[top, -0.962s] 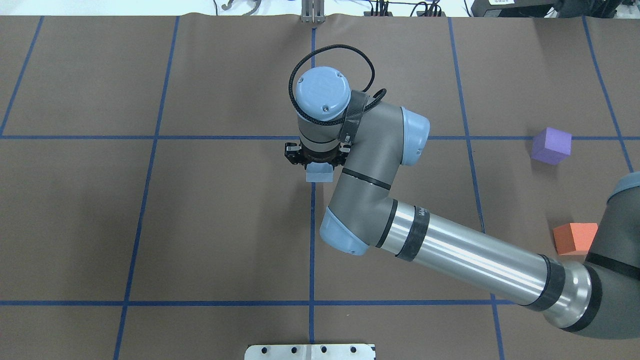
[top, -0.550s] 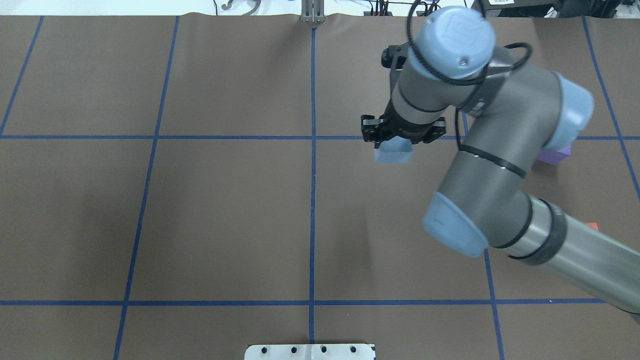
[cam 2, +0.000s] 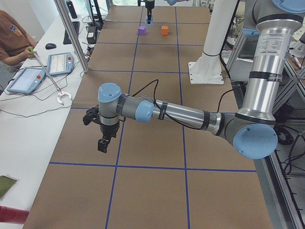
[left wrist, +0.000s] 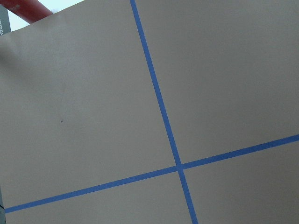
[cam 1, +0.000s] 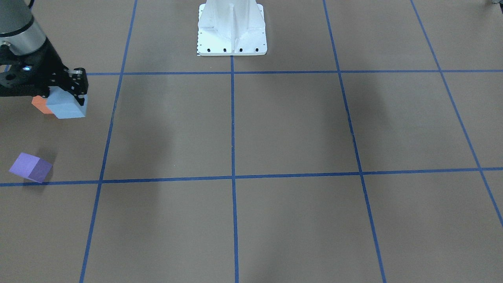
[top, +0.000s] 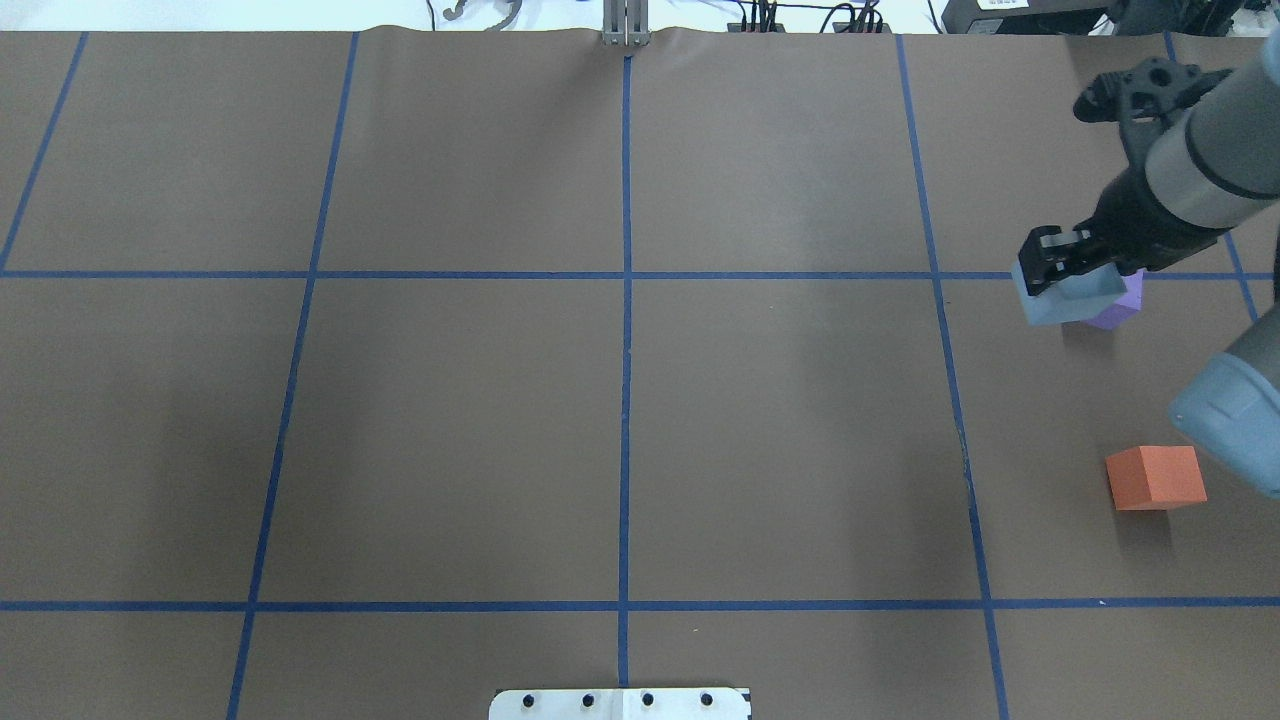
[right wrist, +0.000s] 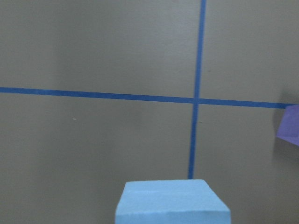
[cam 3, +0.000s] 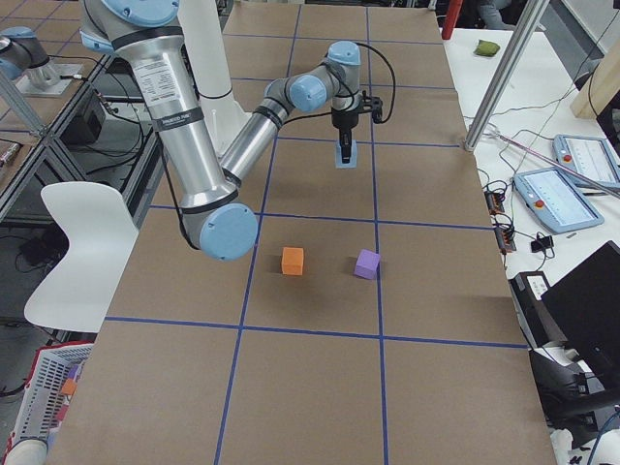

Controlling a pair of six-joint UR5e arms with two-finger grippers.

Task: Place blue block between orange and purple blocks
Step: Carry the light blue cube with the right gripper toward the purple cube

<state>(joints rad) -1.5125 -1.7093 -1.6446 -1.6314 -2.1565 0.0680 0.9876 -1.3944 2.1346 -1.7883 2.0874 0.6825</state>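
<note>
My right gripper is shut on the light blue block and holds it above the table at the right side. From overhead the blue block overlaps the purple block, which lies on the table behind it. The orange block lies nearer the robot, apart from both. In the front-facing view the blue block hangs in front of the orange block, and the purple block lies further out. The right wrist view shows the blue block and the purple block's edge. My left gripper hangs over the table's left part; it is open.
Brown table cover with a blue tape grid. The white robot base plate stands at the near middle edge. An operator sits at a side table with tablets.
My right arm has swung from the table's middle to the far right, carrying the blue block over to beside the purple block. The orange block is uncovered again.
</note>
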